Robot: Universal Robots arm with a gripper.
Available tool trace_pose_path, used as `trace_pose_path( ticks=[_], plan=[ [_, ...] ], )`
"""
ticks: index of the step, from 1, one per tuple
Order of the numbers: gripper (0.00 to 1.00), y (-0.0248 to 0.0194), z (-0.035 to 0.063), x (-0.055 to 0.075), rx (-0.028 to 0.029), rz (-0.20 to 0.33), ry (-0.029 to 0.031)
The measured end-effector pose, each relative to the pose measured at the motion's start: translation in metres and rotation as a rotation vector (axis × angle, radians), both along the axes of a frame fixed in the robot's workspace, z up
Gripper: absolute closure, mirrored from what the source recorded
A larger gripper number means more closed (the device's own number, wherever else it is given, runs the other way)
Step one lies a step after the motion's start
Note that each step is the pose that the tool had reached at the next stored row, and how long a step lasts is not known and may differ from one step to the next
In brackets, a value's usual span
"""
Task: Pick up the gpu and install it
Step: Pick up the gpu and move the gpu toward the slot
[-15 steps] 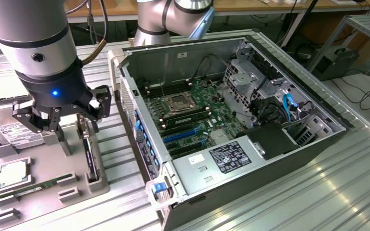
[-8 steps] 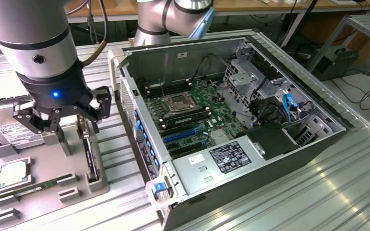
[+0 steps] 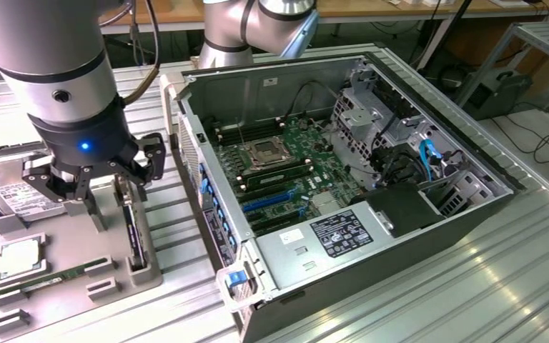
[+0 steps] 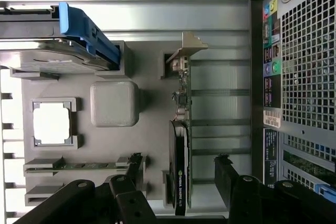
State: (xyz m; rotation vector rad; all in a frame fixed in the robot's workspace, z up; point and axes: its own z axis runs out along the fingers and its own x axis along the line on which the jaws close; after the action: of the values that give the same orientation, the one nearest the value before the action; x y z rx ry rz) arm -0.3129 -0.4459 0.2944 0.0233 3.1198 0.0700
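The gripper point(image 3: 103, 201) is being held wide open, with nothing being gripped. It is being hung just above a grey fixture tray point(image 3: 74, 261), toward nine o'clock in the exterior view. In the wrist view its black fingers point(image 4: 227, 179) are being shown one on each side of the gpu point(image 4: 178, 177), both apart from the card.

The gpu is being kept upright on its long edge in a slot of the tray, at about five o'clock from the gripper in the exterior view. A hard drive point(image 3: 12, 196) with a white label is being carried at the gripper's nine o'clock. A square processor point(image 3: 22, 257) and a narrow memory stick point(image 3: 51, 279) are being carried toward seven o'clock.

The tray is being supported by a ribbed metal table point(image 3: 465, 286). An open computer case point(image 3: 255, 93) is lying on the same table at the tray's three o'clock, its green motherboard point(image 3: 284, 164) being exposed. In the room behind, a wooden desk point(image 3: 370, 11) is being seen at twelve o'clock, a metal frame point(image 3: 542, 36) at two o'clock, and loose cables point(image 3: 542, 136) on the floor at three o'clock.

The card is being seen edge-on: a thin green board, a black fan shroud along one face, and a bent silver bracket point(image 4: 189, 45) at the end farther from the fingers.
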Motion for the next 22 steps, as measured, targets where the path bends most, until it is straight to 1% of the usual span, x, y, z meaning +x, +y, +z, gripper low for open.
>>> trace_pose_path(
  ticks=[1,2,3,8,11,22],
  plan=[
    [0.34,0.0,-0.0019,0.0,0.0002,0.0,0.0054],
    [0.34,0.0,-0.0032,0.0,0.0001,0.0,0.0082],
    [0.34,0.0,-0.0043,0.0,0.0,0.0,0.0088],
    [0.34,0.0,-0.0098,0.0,0.0001,0.0,0.0088],
    [0.34,0.0,-0.0133,0.0,0.0001,0.001,0.0065],
    [0.34,-0.001,-0.0247,0.0,0.0001,0.0,0.0064]
  ],
)
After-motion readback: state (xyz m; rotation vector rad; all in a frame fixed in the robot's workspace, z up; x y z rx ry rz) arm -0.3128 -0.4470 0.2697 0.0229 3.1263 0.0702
